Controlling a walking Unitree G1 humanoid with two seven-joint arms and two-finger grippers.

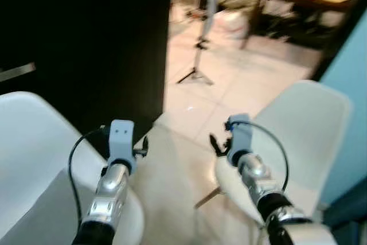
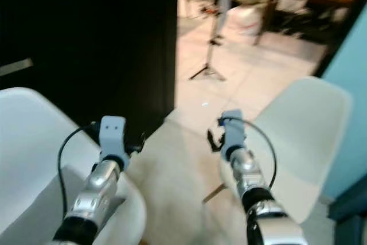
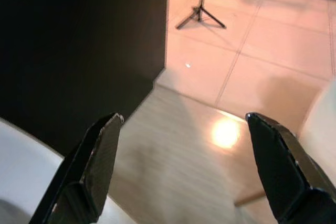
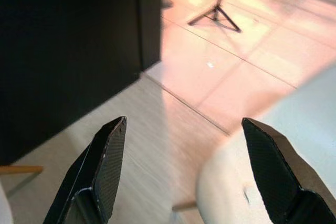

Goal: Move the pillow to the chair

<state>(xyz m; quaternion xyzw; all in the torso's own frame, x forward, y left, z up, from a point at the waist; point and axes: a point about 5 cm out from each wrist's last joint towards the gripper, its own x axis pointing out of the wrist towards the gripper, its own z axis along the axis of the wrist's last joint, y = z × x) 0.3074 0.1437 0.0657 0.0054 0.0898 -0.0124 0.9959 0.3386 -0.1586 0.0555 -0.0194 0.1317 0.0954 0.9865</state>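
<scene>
From my head camera, I see both arms raised ahead: my left end effector (image 1: 143, 146) hovers over the rim of a white chair (image 1: 34, 159) on my left, my right end effector (image 1: 217, 144) beside a second white chair (image 1: 309, 124) on my right. Tiled floor (image 1: 229, 84) and a tripod (image 1: 198, 55) lie beyond. No pillow anywhere here, so I can't say which arm is nearer to it. Left wrist: fingers (image 3: 97, 166) spread wide, holding nothing. Right wrist: fingers (image 4: 105, 171) equally wide, empty, chair edge close below.
</scene>
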